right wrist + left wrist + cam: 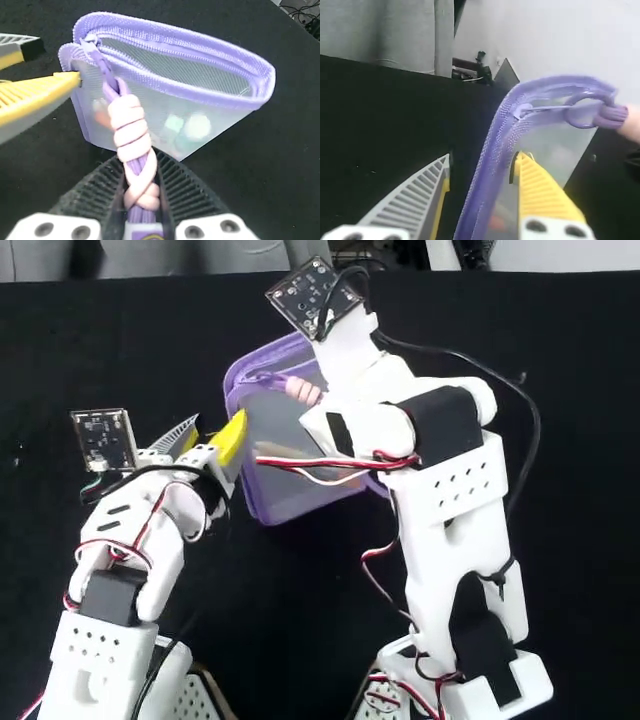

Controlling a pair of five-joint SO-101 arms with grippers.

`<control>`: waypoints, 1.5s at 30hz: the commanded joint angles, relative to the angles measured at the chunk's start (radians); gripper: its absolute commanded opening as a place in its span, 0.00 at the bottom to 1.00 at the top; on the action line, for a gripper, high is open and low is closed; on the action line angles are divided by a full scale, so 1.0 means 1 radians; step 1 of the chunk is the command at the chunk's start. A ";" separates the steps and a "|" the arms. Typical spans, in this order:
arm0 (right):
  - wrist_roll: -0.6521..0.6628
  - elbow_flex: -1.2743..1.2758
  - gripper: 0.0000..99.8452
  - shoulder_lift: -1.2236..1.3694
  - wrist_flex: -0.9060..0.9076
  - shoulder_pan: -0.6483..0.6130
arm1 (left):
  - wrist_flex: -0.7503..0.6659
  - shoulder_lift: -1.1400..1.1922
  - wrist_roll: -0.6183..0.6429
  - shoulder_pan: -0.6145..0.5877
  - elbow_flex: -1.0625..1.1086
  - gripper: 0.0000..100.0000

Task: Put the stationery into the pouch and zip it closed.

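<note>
Black table (580, 390); pouch (268, 430) mouth up; right end effector (136, 160) pinches pull (130, 125), left end effector (213, 428) half open.

Two white printed arms, left arm (120, 580) and right arm (455, 510), black servo blocks (445, 420), red-white-black wire bundles (300, 465), dark camera boards (103, 438) at wrists; left gripper (484, 157) ribbed yellow and grey, right gripper (137, 162) ribbed black

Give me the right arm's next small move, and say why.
Probably draw the pull cord along the pouch rim toward its far end: the right gripper is shut on the cord, the zipper gapes open, items lie inside, and the left gripper straddles the corner where the cord starts.
</note>
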 commanded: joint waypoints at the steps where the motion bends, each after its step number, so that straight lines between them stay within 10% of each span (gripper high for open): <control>1: -0.012 -0.004 0.01 -0.041 0.031 -0.009 | -0.091 0.012 0.005 0.048 -0.035 0.21; 18: -0.005 0.104 0.01 -0.183 0.026 -0.008 | -0.377 0.018 -0.201 0.173 0.111 0.21; 45: -0.006 0.074 0.01 -0.193 0.020 0.095 | -0.384 0.008 -0.358 0.328 0.252 0.03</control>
